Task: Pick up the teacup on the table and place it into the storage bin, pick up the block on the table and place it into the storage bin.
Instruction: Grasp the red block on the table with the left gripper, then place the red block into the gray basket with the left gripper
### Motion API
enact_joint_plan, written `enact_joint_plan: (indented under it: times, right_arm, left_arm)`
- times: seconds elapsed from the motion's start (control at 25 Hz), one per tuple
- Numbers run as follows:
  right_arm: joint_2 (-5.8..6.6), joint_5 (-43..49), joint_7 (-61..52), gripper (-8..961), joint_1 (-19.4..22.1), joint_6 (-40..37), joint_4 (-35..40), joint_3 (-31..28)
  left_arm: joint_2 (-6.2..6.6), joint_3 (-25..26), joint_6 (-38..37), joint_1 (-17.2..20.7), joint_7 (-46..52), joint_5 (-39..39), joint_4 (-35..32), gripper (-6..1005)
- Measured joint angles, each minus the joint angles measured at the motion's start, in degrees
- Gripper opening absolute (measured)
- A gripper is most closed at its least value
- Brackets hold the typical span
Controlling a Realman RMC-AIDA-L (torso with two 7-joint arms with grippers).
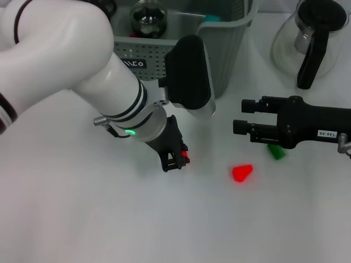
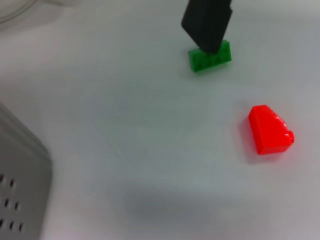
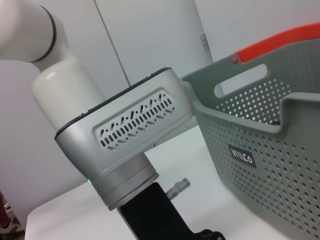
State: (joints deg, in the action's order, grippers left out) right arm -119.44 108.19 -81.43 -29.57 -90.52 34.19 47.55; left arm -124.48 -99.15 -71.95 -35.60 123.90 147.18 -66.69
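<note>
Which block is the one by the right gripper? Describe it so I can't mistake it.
Start at the storage bin at the table's far edge, then come toward the robot to the right gripper. The green block lies on the table partly under it; the nearby loose red block is wedge-shaped and lies in the open.

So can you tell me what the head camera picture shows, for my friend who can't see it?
The left gripper is down on the white table in front of a grey basket. The right gripper hovers open above a green block, with a red block nearby.
</note>
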Motion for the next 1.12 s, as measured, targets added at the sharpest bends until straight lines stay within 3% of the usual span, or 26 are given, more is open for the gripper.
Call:
enact_joint_plan:
  times: [0.28, 0.52, 0.68, 0.92, 1.04, 1.12]
  right_arm:
    - [0.05, 0.00, 0.01, 675, 0.21, -0.04, 0.00, 0.00]
    - [0.09, 0.00, 0.02, 675, 0.19, -0.04, 0.00, 0.00]
    - [0.08, 0.00, -0.05, 675, -0.10, -0.03, 0.00, 0.00]
    - [0.00, 0.00, -0.08, 675, -0.35, 0.00, 0.00, 0.01]
    - [-0.01, 0.00, -0.10, 675, -0.40, 0.01, 0.00, 0.01]
    - [-0.01, 0.00, -0.10, 675, -0.42, 0.00, 0.00, 0.01]
  left_arm:
    - [0.03, 0.28, -0.53, -1.26, 0.51, 0.03, 1.58, 183]
    - [0.15, 5.65, -6.96, -0.78, 0.53, -0.89, -2.29, 203]
    - [0.19, 15.74, -14.60, -0.51, -1.78, -4.05, -4.49, 216]
    - [1.11, 41.53, -25.58, -2.15, -8.35, -10.51, 1.43, 235]
    - [3.51, 52.12, -31.35, -2.43, -10.94, -17.09, 6.08, 245]
    - [6.66, 58.02, -35.77, -2.57, -11.83, -23.88, 11.21, 252]
